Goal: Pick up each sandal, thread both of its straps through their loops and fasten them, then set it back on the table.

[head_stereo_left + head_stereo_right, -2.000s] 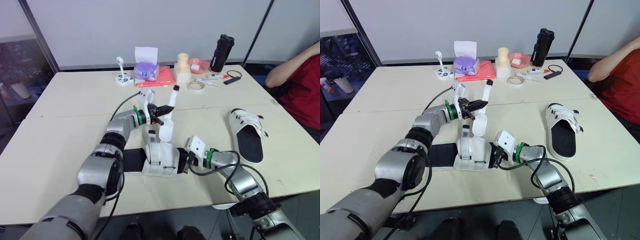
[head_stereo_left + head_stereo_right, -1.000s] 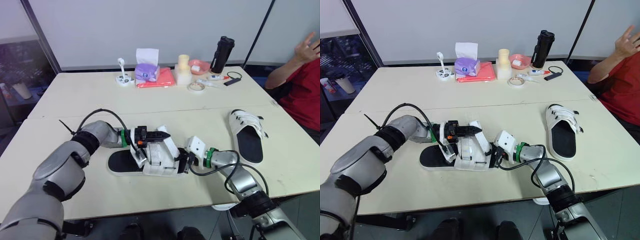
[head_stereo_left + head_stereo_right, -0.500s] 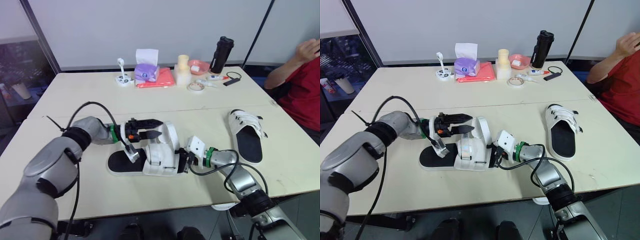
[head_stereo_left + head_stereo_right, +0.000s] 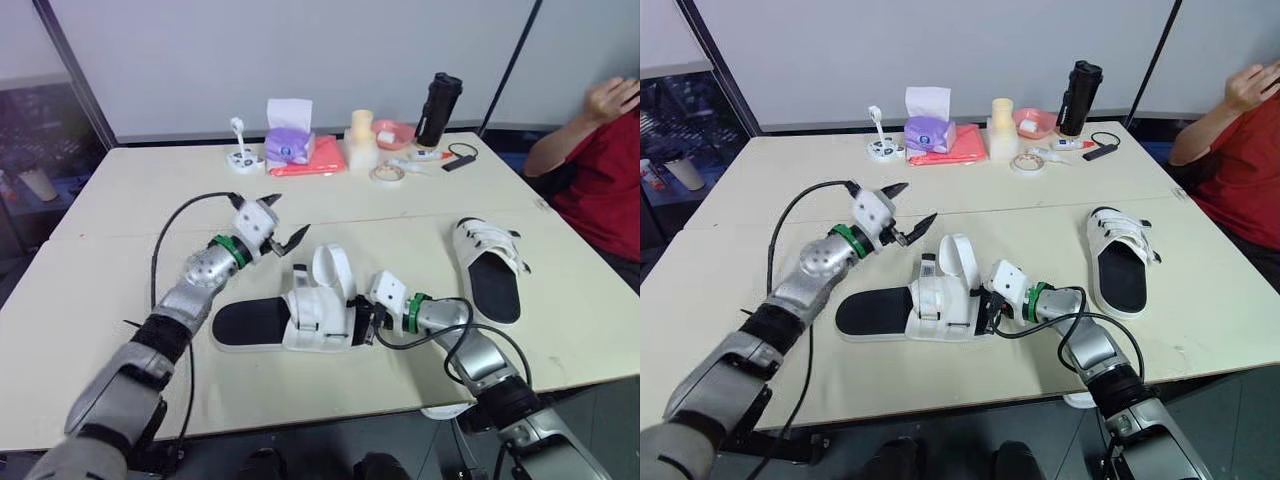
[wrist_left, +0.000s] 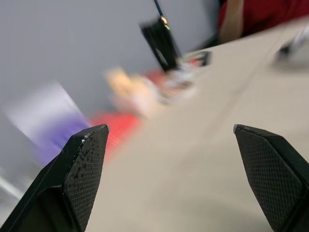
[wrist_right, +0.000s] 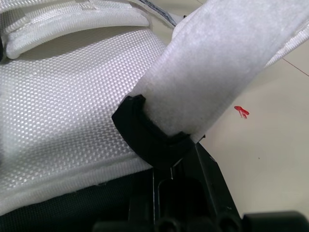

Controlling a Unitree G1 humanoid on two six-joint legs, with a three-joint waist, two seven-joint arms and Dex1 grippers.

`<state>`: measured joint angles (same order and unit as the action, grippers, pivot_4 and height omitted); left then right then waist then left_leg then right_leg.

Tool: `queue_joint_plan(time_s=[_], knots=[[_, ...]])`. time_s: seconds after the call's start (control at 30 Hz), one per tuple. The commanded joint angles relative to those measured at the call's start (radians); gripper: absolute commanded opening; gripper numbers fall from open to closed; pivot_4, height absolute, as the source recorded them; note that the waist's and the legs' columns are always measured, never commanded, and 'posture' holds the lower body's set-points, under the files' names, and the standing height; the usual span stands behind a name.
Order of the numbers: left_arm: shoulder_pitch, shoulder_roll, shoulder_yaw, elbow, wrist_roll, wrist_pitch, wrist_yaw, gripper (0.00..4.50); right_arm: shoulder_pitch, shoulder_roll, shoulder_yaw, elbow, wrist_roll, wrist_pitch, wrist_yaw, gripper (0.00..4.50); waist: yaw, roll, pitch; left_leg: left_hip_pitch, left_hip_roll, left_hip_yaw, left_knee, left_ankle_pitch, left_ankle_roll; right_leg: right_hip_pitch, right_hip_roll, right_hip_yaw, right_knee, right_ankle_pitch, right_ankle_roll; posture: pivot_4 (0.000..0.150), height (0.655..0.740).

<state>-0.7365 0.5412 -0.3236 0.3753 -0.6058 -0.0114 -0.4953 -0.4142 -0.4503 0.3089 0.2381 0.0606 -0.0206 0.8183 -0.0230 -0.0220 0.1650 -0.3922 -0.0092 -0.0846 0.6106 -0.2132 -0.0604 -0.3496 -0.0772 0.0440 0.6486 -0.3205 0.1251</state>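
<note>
Both head eyes are looking down over the whole tabletop [image 4: 120, 200]. The left wrist camera is facing its far right corner; the right one is sitting close against the sandal [image 6: 63, 96].

This is looking like an office or lab meeting room. Two broad pale tabletops [image 4: 140, 200] are standing pushed together before plain grey partition panels [image 4: 300, 50]. A tissue box [image 4: 288, 145], a black flask [image 4: 436, 97] and a roll of tape [image 4: 386, 173] are sitting along the far edge, and a person [image 4: 600, 150] in red is sitting at the side.
</note>
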Motion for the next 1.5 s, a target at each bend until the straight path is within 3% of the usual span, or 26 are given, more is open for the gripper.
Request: queue_joint_plan(time_s=[0.03,0.2,0.57,0.8,1.13,1.23,1.43,1.47,1.5], knots=[[0.052,0.031,0.155,-0.278,-0.338,0.422,-0.075,4.30,0.054,-0.016,0.046,0.155,-0.094,0.064,-0.016,0.00,-0.001,0.001,-0.001,0.001,0.000,0.000,0.000,0.000,0.000,0.000,0.000,0.000,0.000,0.000,0.000,0.150,0.7400],[0.160,0.078,0.234,-0.440,-0.516,0.752,-0.143,4.30,0.054,-0.015,0.047,0.161,-0.096,0.057,-0.018,0.00,0.001,0.002,-0.001,0.008,-0.001,0.000,0.000,-0.001,0.001,0.008,0.000,0.000,-0.003,-0.002,-0.003,0.150,0.7400],[0.240,-0.021,0.216,-0.539,-0.397,0.862,-0.128,4.30,0.059,-0.011,0.050,0.154,-0.099,0.056,-0.017,0.00,0.008,0.000,-0.002,0.009,0.001,-0.002,-0.001,-0.001,-0.001,0.008,-0.002,0.001,-0.007,-0.006,-0.010,0.150,0.7400],[0.161,-0.135,0.212,-0.445,-0.341,0.930,-0.119,4.30,0.051,-0.008,0.051,0.160,-0.101,0.054,-0.018,0.00,0.006,0.000,-0.003,0.009,0.001,-0.002,-0.003,-0.001,-0.001,0.009,-0.002,0.001,-0.013,-0.005,-0.011,0.150,0.7400],[-0.009,-0.286,0.225,-0.163,-0.212,0.938,-0.113,4.30,0.063,-0.005,0.045,0.146,-0.101,0.063,-0.030,0.00,0.002,0.000,-0.003,0.009,-0.002,-0.002,-0.005,-0.001,-0.001,0.010,-0.001,0.000,-0.015,-0.005,-0.010,0.150,0.7400],[-0.022,-0.304,0.230,-0.123,-0.165,0.902,-0.132,3.50,0.073,-0.008,0.042,0.138,-0.100,0.065,-0.034,0.00,0.003,0.000,-0.003,0.009,-0.002,-0.001,-0.005,-0.001,-0.001,0.010,-0.001,0.000,-0.015,-0.005,-0.010,0.150,0.7400],[-0.016,-0.326,0.262,-0.110,-0.124,0.885,-0.149,0.37,0.081,-0.008,0.041,0.130,-0.099,0.070,-0.039,0.00,0.003,0.000,-0.003,0.010,-0.001,-0.002,-0.006,-0.003,-0.003,0.010,-0.001,-0.001,-0.017,-0.005,-0.010,0.150,0.7400],[-0.017,-0.329,0.278,-0.109,-0.132,0.894,-0.151,0.04,0.081,-0.008,0.041,0.130,-0.099,0.070,-0.040,0.00,0.003,0.000,-0.003,0.010,-0.001,-0.002,-0.006,-0.003,-0.003,0.010,-0.001,-0.001,-0.017,-0.005,-0.010,0.150,0.7400],[-0.017,-0.327,0.298,-0.115,-0.152,0.916,-0.159,0.04,0.082,-0.008,0.041,0.130,-0.099,0.071,-0.040,0.00,0.003,0.000,-0.003,0.010,-0.001,-0.002,-0.006,-0.003,-0.003,0.010,-0.001,-0.001,-0.017,-0.005,-0.010,0.150,0.7400]])
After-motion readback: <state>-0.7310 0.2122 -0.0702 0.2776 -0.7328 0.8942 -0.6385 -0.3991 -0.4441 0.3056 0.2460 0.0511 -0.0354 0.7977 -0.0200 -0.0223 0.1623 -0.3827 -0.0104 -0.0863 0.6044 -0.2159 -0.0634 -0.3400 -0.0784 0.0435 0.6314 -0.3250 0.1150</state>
